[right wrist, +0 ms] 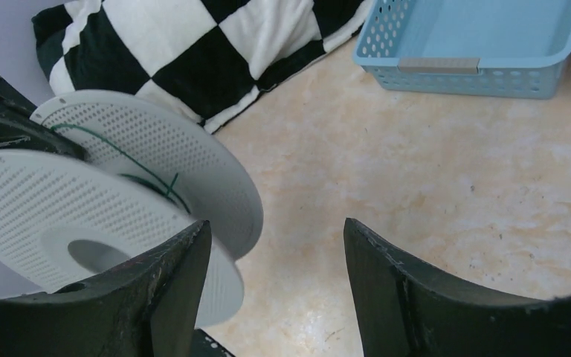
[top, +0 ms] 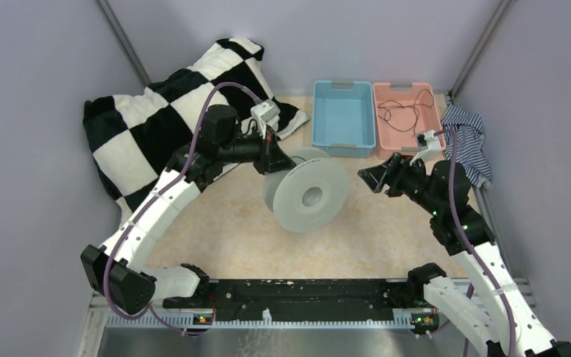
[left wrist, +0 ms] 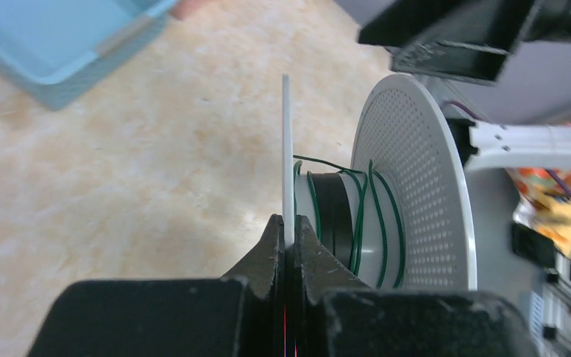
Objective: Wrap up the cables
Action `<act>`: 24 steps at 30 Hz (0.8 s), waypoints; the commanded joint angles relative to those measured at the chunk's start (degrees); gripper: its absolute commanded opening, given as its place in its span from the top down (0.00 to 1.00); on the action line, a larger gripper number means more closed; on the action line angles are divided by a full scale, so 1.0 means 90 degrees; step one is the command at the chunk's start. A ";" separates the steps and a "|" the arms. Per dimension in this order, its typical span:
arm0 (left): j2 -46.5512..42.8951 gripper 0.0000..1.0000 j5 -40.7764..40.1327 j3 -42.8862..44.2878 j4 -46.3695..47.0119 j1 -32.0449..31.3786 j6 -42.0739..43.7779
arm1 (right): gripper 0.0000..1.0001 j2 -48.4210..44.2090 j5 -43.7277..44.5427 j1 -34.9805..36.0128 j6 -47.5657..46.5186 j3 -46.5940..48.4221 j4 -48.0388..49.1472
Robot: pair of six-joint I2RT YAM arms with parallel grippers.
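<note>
Top external view: the pale spool (top: 311,195) is upright over the counter (top: 223,238), axle running near to far. The left pincer (top: 276,158) pinches its far flange rim. The right pincer (top: 366,176), spread wide and empty, sits just right of it. Loose black cables (top: 405,111) lie in the pink bin (top: 378,123), far right, nearest the right arm.
</note>
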 commanded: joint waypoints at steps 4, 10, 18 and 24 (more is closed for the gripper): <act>0.0775 1.00 0.2930 0.0096 0.1048 0.0526 -0.0242 | 0.30 -0.0373 0.1035 -0.0009 -0.0107 0.0503 -0.0498; 0.1680 1.00 0.3621 -0.0383 0.1445 0.0685 -0.0630 | 0.27 -0.0583 0.2160 -0.0009 -0.0311 0.0965 -0.1273; 0.2427 1.00 0.3261 -0.1092 0.2557 0.0678 -0.1408 | 0.26 -0.0517 0.2078 -0.0009 -0.0386 0.0801 -0.1299; 0.2743 1.00 0.2758 -0.1594 0.3577 0.0677 -0.2188 | 0.25 -0.0273 0.1827 -0.0009 -0.0250 0.0527 -0.1205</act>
